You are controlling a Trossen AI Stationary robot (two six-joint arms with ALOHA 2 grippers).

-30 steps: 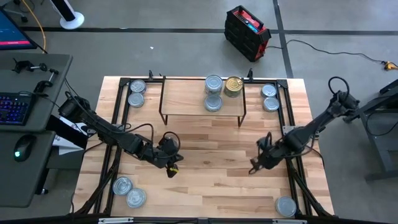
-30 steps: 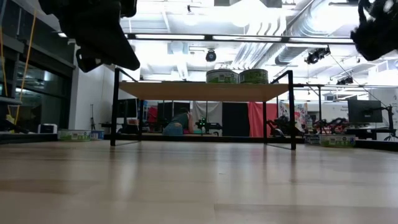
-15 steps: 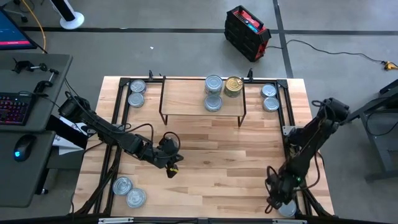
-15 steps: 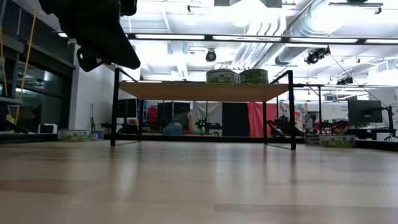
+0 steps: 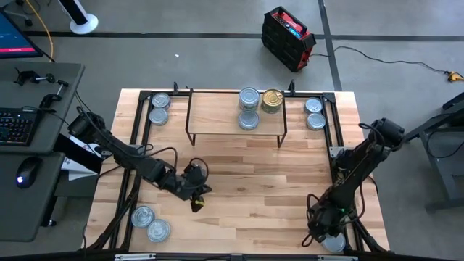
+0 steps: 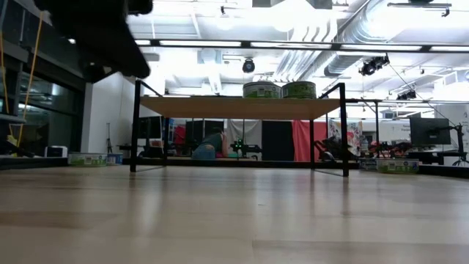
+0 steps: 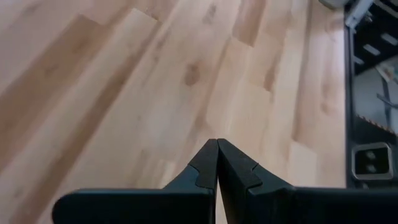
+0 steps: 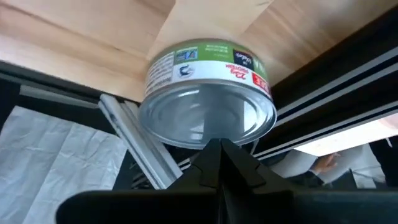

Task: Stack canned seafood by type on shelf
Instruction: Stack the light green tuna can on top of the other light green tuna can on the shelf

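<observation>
**Right arm poised over a corner tin, jaws clenched and empty**

The right gripper (image 5: 319, 233) hangs low at the bench's (image 5: 239, 181) near right corner, its jaws pressed together with nothing between them. Just ahead of the jaw tips stands a single tin (image 8: 208, 93) with a green label and a silver lid, upright on the wood at the bench edge; the jaws are just beside it, and whether they touch it cannot be told.

The left gripper (image 5: 194, 199) hovers over bare wood toward the near left, its jaws likewise clenched on nothing, as the left wrist view (image 7: 217, 163) shows.

The shelf (image 5: 235, 119) stands well beyond both sets of jaws, at the far middle of the bench. On it sit two silver tins (image 5: 249, 98) and one gold tin (image 5: 272, 100), close together. More tins lie off the shelf: a pair (image 5: 159, 109) at the far left, a pair (image 5: 314, 112) at the far right, and a pair (image 5: 150, 223) at the near left corner.
</observation>
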